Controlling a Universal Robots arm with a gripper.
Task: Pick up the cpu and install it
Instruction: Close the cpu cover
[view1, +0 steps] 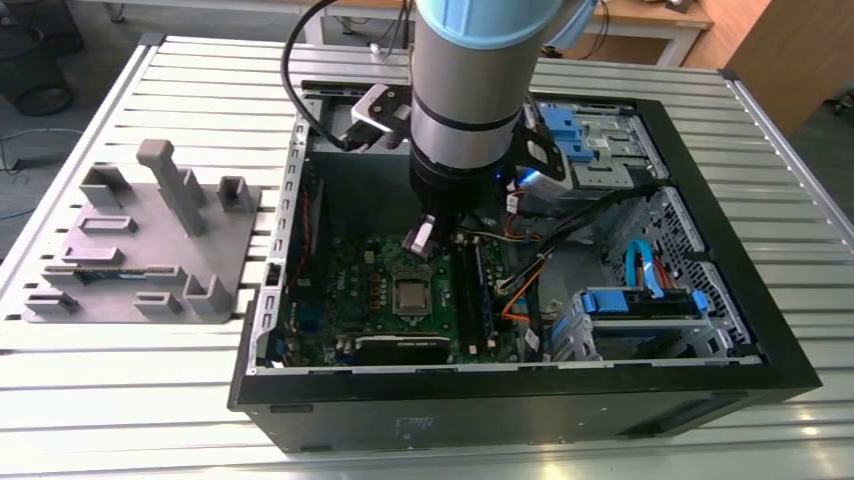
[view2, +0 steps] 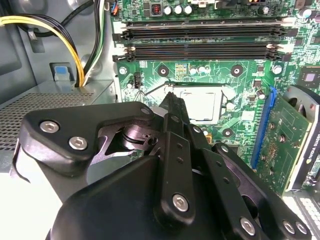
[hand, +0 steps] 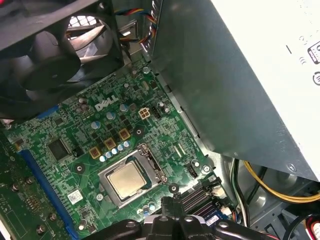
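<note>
The cpu (view1: 412, 293) lies flat in its socket on the green motherboard (view1: 350, 275), inside the open computer case. Its pale metal top also shows in both wrist views (view2: 200, 104) (hand: 127, 180), framed by the socket's metal bracket. My gripper (view1: 424, 240) hangs just above the board, a little behind the socket in the exterior view. Its fingers stand together, shut and empty, and point down toward the socket's edge in both wrist views (view2: 172, 97) (hand: 170, 202). They are clear of the cpu.
A grey plastic block with upright posts (view1: 147, 240) stands on the slatted table at the exterior view's left. Around the socket are memory slots (view2: 200, 35), an add-in card (view2: 290, 145), a case fan (hand: 50, 65), the power supply (hand: 240, 75) and yellow cables (view2: 75, 50).
</note>
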